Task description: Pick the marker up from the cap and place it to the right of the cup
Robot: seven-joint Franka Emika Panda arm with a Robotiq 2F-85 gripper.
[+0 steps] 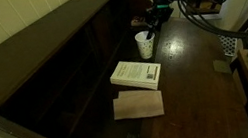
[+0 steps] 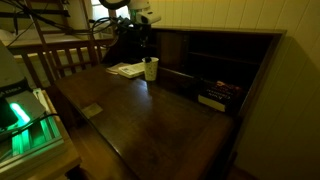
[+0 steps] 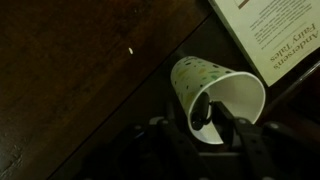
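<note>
Cup: small white tapered paper cup (image 3: 200,75) is being crowded at its mouth by the gripper (image 3: 213,118).
Fingers: half-open gap, and a pinch can't be told.
Tip: a straight-up lift is being called for, since the cup's probably tippy.

claw (image 3: 213,120) at cup (image 3: 222,84) mouth; book (image 3: 275,35) just beside cup; dark wooden table (image 3: 70,70)

Book (image 3: 275,35) partly beyond wrist view's edge
</note>
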